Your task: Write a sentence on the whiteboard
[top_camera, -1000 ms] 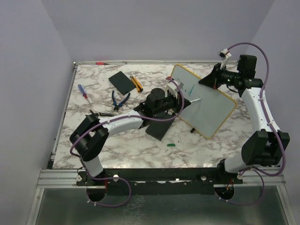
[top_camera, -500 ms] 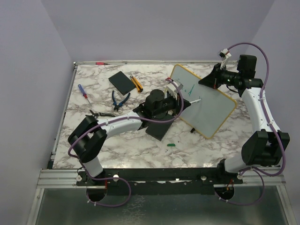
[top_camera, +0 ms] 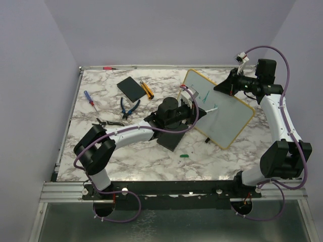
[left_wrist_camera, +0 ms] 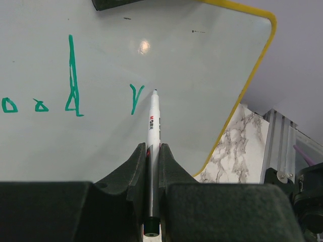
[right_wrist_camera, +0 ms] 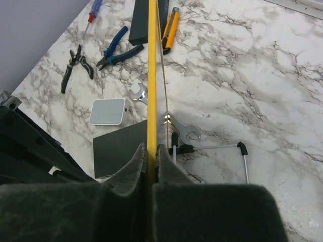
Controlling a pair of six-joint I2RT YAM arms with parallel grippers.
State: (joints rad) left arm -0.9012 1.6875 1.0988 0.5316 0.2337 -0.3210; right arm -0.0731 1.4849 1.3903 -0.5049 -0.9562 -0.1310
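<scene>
The whiteboard (top_camera: 224, 116), white with a yellow rim, stands tilted at the right middle of the table. My right gripper (top_camera: 229, 86) is shut on its far rim; in the right wrist view the yellow rim (right_wrist_camera: 151, 75) runs edge-on between my right gripper's (right_wrist_camera: 150, 151) jaws. My left gripper (top_camera: 196, 108) is shut on a white marker (top_camera: 211, 108). In the left wrist view my left gripper (left_wrist_camera: 150, 151) holds the marker (left_wrist_camera: 153, 121) with its tip at the whiteboard (left_wrist_camera: 202, 60), just right of the last stroke of the green sentence (left_wrist_camera: 73, 80). Only one short line of green marks shows.
A black slab (top_camera: 130, 88), orange utility knife (top_camera: 147, 89), blue pliers (top_camera: 129, 107) and screwdriver (top_camera: 90, 99) lie at the back left. A second black slab (top_camera: 169, 138) lies under my left arm. A green cap (top_camera: 184, 156) lies in front. A pale pad (right_wrist_camera: 107, 111), wrench (right_wrist_camera: 184, 130) and hex key (right_wrist_camera: 222, 147) lie below the board.
My left gripper and the marker have shifted slightly to the right along the board. The right arm and the whiteboard have not moved.
</scene>
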